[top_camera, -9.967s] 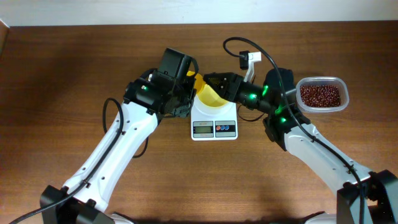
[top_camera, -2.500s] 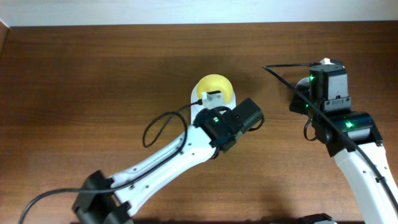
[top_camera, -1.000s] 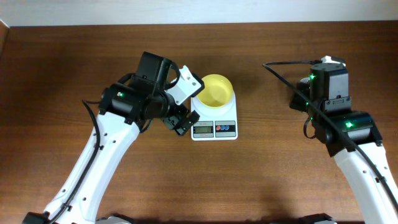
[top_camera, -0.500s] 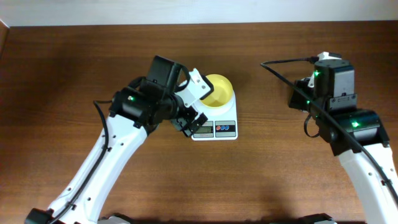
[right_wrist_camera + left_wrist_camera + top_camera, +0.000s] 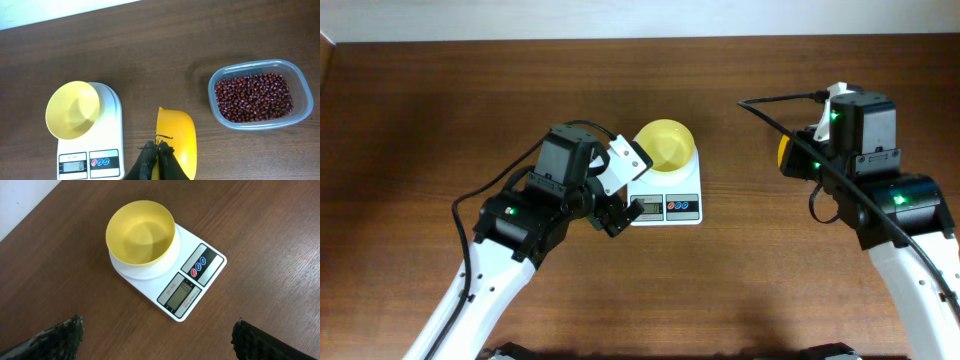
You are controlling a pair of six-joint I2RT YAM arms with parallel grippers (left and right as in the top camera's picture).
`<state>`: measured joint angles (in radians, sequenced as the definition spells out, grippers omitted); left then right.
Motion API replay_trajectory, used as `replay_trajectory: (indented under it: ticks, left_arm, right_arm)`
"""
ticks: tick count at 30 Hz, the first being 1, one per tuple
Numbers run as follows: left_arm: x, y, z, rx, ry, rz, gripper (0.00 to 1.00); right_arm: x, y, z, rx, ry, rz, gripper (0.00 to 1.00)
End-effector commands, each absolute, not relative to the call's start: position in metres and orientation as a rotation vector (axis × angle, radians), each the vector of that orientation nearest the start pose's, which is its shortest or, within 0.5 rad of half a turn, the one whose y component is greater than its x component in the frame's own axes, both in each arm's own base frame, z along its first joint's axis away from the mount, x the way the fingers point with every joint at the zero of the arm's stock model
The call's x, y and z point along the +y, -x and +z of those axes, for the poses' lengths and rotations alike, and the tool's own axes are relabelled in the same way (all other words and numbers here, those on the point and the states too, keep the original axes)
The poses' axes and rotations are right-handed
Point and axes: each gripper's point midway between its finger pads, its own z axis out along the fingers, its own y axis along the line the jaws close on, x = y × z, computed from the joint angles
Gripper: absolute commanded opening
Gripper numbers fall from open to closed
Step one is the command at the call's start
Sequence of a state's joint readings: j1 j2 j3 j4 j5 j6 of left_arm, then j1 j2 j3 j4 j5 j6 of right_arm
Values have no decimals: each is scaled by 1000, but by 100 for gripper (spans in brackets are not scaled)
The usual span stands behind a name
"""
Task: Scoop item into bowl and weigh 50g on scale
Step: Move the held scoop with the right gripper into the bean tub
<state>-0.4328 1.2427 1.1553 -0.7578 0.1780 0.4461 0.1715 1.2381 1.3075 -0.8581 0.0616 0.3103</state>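
Your left gripper [image 5: 159, 342] is spread wide with nothing between its fingers [image 5: 60, 336]. It hangs over the table [image 5: 260, 220] just off the display end of the scale [image 5: 212, 260]. From overhead it sits just beside the scale's front corner on the left arm's side.

On the scale's platform, behind the display [image 5: 179, 296] and the red and blue buttons [image 5: 198, 266], sits the bowl [image 5: 140, 232], upright and empty.

Now your right gripper [image 5: 157, 159]: it's pinched tight on the near end of the yellow scoop [image 5: 179, 137]. The scoop looks empty and sits out on the right arm's side of the scale, apart from it.

Farther from the scale on that same side stands the clear tub [image 5: 260, 125], with your beans [image 5: 252, 95] heaped inside it. From overhead the right arm [image 5: 880, 200] hides the tub, and only a sliver of the scoop shows.
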Motion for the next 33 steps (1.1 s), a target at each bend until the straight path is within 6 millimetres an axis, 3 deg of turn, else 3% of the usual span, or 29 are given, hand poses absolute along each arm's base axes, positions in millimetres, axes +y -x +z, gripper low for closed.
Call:
replay_trajectory:
  ticks: [1,11,17,22,25,28,31,33]
  left_arm:
    - [-179,-297,223,2112,-1125,-256,99]
    - [-190,-295,229,2068,-1140,-327,99]
    - [-190,-295,229,2067,-1140,-326,99]
    - [-190,-295,229,2068,-1140,-326,99]
    - [-190,-295,229,2067,-1140,-326,99]
    - [-190,-295,229,2067,-1140,-326,99]
    - [-190,-295,229,2067,-1140,-326,99]
    - [-190,-295,229,2067,-1140,-326,99]
  right_arm:
    - [43,-347,277,2322,-210,138,4]
    - [44,-347,277,2321,-188,130,4]
    - [29,-351,273,2327,-189,36,4]
    - [-12,-363,253,2407,-260,-18,4]
    - [-60,-370,246,2426,-336,-101,4]
    - [-97,-374,219,2498,-377,-156,4]
    - [-106,-390,185,2562,-343,-71,4]
    - [-97,-406,165,2584,-261,27,4]
